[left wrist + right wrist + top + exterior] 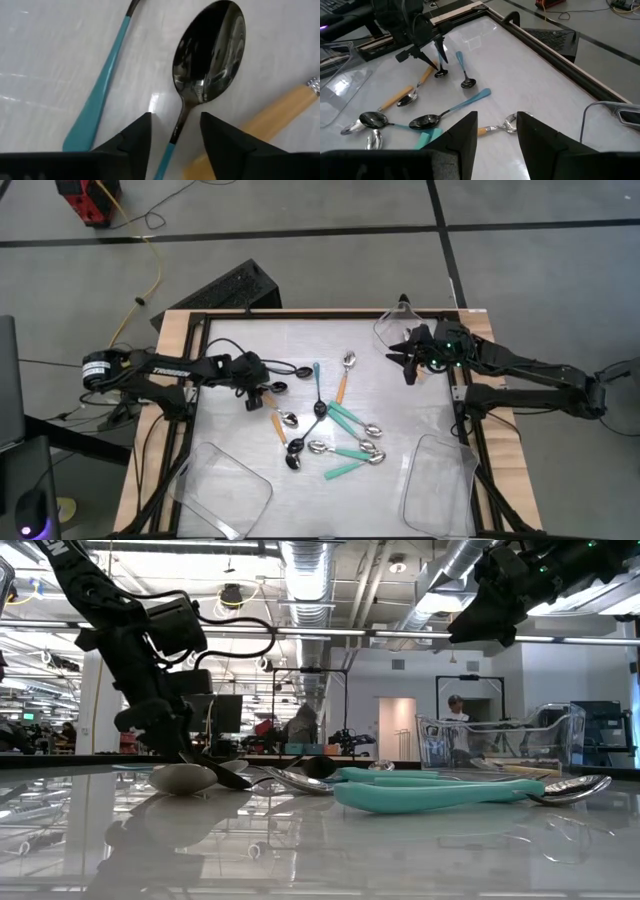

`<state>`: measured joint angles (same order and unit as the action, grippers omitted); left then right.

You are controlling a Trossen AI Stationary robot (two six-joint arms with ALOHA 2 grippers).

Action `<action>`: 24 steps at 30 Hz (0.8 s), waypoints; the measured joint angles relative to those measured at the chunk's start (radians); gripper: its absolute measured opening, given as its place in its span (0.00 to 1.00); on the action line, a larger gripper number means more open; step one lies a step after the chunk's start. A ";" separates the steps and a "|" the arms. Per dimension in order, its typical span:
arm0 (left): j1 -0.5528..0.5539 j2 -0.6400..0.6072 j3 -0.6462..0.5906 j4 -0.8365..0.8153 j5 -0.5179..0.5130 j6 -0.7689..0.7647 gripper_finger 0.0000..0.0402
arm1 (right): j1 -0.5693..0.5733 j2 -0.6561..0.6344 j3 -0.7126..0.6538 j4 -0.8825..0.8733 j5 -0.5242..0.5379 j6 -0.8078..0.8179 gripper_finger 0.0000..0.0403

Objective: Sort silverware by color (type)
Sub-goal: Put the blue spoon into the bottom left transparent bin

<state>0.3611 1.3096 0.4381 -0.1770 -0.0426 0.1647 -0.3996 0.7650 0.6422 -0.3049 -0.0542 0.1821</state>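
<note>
left gripper (175, 137) — fingers partly apart, straddling the handle of a black-bowled blue spoon (207, 60) on the table (50, 50).

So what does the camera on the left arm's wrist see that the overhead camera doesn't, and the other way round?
Only the left wrist view shows the left gripper with its fingers either side of the thin neck of a black-bowled spoon, not yet clamped. Only the high view shows the whole table, the spoon pile, clear trays and the right gripper waiting near a tray. Both show that spoon beside an orange-handled spoon.
</note>
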 joint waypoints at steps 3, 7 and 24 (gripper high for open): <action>0.000 0.012 0.001 0.003 0.010 -0.020 0.26 | 0.000 0.000 0.000 0.000 -0.001 0.004 0.40; -0.001 0.052 0.002 0.032 0.023 -0.014 0.10 | 0.000 0.000 0.000 0.004 -0.001 0.002 0.40; 0.003 0.008 0.046 0.091 -0.003 -0.080 0.00 | 0.000 0.000 0.000 0.008 0.001 0.003 0.40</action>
<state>0.3638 1.3181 0.4841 -0.0861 -0.0455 0.0843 -0.3996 0.7654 0.6422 -0.2974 -0.0534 0.1854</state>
